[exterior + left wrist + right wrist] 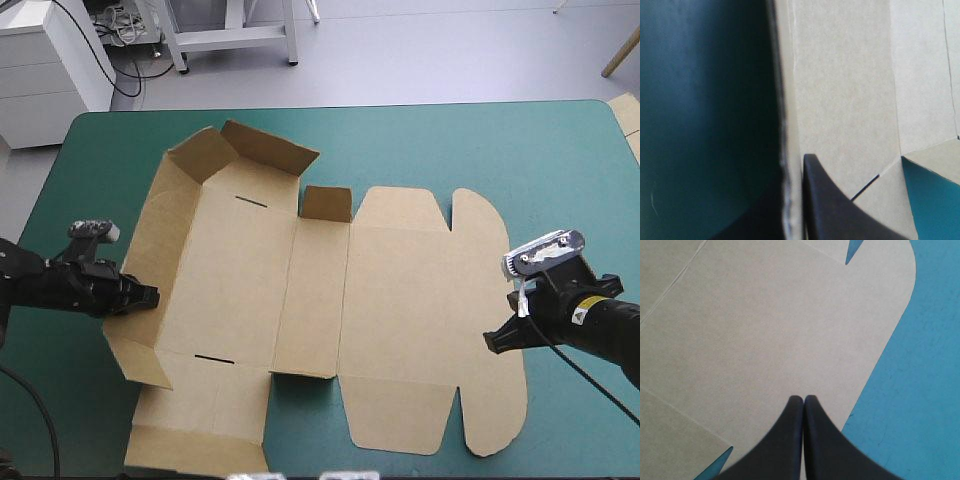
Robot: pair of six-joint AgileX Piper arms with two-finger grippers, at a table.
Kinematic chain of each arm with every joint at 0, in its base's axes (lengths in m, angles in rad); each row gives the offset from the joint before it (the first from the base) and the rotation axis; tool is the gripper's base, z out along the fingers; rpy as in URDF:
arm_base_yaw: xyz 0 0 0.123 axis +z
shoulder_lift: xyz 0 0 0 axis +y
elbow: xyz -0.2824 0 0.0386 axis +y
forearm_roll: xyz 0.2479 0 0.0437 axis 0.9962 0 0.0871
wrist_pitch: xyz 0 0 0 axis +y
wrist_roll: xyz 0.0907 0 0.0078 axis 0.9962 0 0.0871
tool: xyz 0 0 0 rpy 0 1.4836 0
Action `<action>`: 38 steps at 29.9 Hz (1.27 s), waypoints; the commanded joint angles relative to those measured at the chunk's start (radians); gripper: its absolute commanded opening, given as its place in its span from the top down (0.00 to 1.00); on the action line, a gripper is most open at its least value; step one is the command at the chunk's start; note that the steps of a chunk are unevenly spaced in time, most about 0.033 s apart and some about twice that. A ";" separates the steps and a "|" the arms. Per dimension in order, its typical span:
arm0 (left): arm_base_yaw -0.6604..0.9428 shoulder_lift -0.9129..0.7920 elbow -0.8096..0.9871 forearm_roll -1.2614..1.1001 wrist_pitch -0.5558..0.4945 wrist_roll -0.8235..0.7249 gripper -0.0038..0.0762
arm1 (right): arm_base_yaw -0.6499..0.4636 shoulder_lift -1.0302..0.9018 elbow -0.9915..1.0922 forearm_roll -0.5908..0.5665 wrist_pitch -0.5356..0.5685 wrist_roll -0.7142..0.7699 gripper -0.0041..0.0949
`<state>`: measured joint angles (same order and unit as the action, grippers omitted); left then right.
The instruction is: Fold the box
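Observation:
The brown box [300, 280] lies as a cut sheet on the teal-green cover, lid panel flat toward the right. Its left wall [150, 250] and far flaps [265, 145] stand raised, as does a small flap [325, 203] at the middle. My left gripper [150, 297] is shut on the left wall's edge. In the left wrist view the gripper [795, 200] has one black finger [830, 210] on the wall's inner face [850, 90]. My right gripper [497, 338] is shut, holding nothing. Its tip [803, 400] is over the lid's right edge, near its middle.
Bare teal-green cover [560, 170] lies to the right of the box and along the far edge [400, 120]. The box's near flaps [200, 430] reach close to the table's front edge. A tan strip [628, 112] shows at the table's far right corner.

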<state>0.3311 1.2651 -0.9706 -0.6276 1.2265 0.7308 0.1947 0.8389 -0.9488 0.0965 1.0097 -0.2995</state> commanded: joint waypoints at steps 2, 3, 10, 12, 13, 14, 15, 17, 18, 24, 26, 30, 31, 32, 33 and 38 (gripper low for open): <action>-0.103 -0.018 -0.173 -0.030 0.050 0.017 0.96 | -0.008 -0.009 -0.099 -0.006 -0.053 -0.008 0.98; -0.126 -0.007 -0.199 -0.014 0.050 0.010 0.96 | -0.008 -0.009 -0.115 -0.006 -0.053 -0.008 0.98; -0.341 0.075 -0.383 0.208 0.049 -0.077 0.96 | -0.008 -0.025 -0.170 -0.010 -0.049 -0.008 0.98; -0.405 0.104 -0.429 0.270 0.035 -0.094 0.96 | -0.008 -0.038 -0.170 -0.017 -0.054 -0.008 0.98; -0.429 0.119 -0.448 0.297 0.024 -0.103 0.96 | -0.008 -0.040 -0.170 -0.017 -0.054 -0.008 0.98; -0.460 0.134 -0.470 0.333 0.008 -0.122 0.96 | -0.008 -0.048 -0.170 -0.021 -0.056 -0.008 0.98; -0.490 0.150 -0.492 0.369 -0.008 -0.126 0.96 | -0.008 -0.052 -0.170 -0.029 -0.056 -0.008 0.98; -0.544 0.180 -0.531 0.429 -0.041 -0.126 0.96 | -0.008 -0.061 -0.170 -0.042 -0.056 -0.008 0.98; -0.574 0.198 -0.551 0.464 -0.056 -0.126 0.96 | -0.008 -0.066 -0.170 -0.048 -0.056 -0.006 0.98; -0.750 0.291 -0.649 0.673 -0.099 -0.134 0.96 | -0.008 -0.084 -0.170 -0.048 -0.056 -0.006 0.98; -0.807 0.312 -0.667 0.759 -0.103 -0.136 0.96 | -0.008 -0.088 -0.170 -0.053 -0.056 -0.006 0.98; -0.922 0.321 -0.669 0.952 -0.148 -0.171 0.96 | -0.008 -0.088 -0.170 -0.057 -0.058 0.001 0.98; -0.948 0.321 -0.669 0.986 -0.162 -0.175 0.96 | -0.008 -0.088 -0.170 -0.059 -0.060 0.001 0.98; -0.974 0.321 -0.669 1.030 -0.179 -0.187 0.96 | -0.008 -0.088 -0.170 -0.061 -0.066 0.001 0.98; -0.998 0.321 -0.669 1.073 -0.195 -0.203 0.96 | -0.008 -0.088 -0.170 -0.063 -0.072 0.001 0.98; -1.073 0.321 -0.669 1.129 -0.274 -0.246 0.96 | -0.008 -0.088 -0.172 -0.066 -0.103 0.015 0.98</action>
<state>-0.7093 1.6314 -1.6034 0.4452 1.0389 0.5120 0.1947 0.7542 -1.0855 0.0379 0.9896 -0.2970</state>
